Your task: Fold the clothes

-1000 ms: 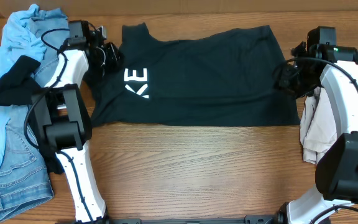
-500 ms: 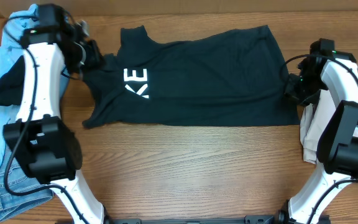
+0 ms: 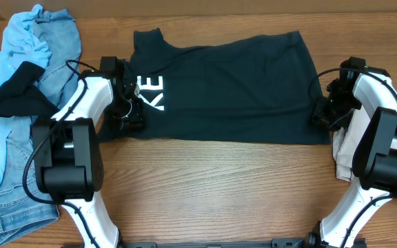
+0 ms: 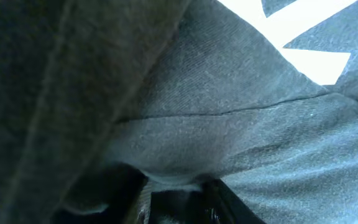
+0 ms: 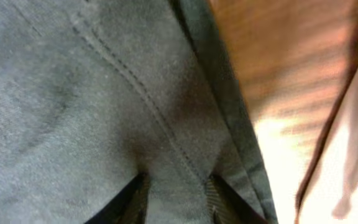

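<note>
The black T-shirt point(image 3: 233, 89) with white letters "KE" point(image 3: 151, 91) lies spread flat across the far half of the table. My left gripper point(image 3: 131, 116) sits at the shirt's left lower edge, just below the letters. In the left wrist view it point(image 4: 176, 190) is part open over a gathered fold of the black cloth point(image 4: 216, 124). My right gripper point(image 3: 322, 114) is at the shirt's right edge. In the right wrist view it point(image 5: 176, 190) is part open over the stitched hem point(image 5: 142, 93).
A light-blue denim pile point(image 3: 12, 158) with a black piece point(image 3: 12, 93) on it lies at the left edge. An off-white piece point(image 3: 350, 148) lies at the right edge, also showing in the right wrist view point(image 5: 353, 155). Bare wooden table point(image 3: 219, 193) lies in front of the shirt.
My left gripper came nearer, to the shirt's left lower edge. My right gripper came down and nearer, onto the shirt's right edge.
</note>
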### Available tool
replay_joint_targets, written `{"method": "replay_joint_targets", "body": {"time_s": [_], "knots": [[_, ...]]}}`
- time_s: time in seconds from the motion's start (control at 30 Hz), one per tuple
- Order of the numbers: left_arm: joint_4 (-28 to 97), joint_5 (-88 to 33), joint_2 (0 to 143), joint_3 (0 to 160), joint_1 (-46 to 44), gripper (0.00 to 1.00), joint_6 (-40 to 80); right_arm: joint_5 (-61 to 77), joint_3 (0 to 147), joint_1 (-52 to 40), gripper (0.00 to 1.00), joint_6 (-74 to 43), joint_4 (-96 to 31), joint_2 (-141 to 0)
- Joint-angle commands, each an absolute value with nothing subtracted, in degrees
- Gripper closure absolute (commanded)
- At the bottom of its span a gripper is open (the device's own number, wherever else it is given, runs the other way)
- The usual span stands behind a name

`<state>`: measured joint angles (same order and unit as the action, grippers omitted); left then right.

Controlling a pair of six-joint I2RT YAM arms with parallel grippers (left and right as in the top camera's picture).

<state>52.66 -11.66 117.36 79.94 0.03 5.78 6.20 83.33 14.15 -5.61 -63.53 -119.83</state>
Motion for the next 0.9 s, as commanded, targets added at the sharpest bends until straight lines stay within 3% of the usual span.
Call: {"method": "replay_joint_targets", "body": {"time_s": [0.0, 0.43, 0.7, 0.87], "knots": [[50.30, -5.56, 118.41, 73.93, 0.78, 0.64, 6.04, 6.00, 80.62, 13.96, 0.63, -5.54, -66.35, -121.56], [58.50, -7.05, 118.41, 60.62, 0.84, 0.69, 9.45, -1.45, 80.62, 15.55, 0.63, -8.80, -72.25, -121.56], [60.77, -7.14, 118.39, 60.07, 0.82, 0.80, 9.45, 1.02, 80.64, 19.31, 0.64, -9.91, -72.18, -121.54], [59.40, -7.14, 118.37, 61.28, 0.82, 0.82, 9.43, 5.28, 83.40, 19.03, 0.63, -7.55, -73.25, -120.81]]}}
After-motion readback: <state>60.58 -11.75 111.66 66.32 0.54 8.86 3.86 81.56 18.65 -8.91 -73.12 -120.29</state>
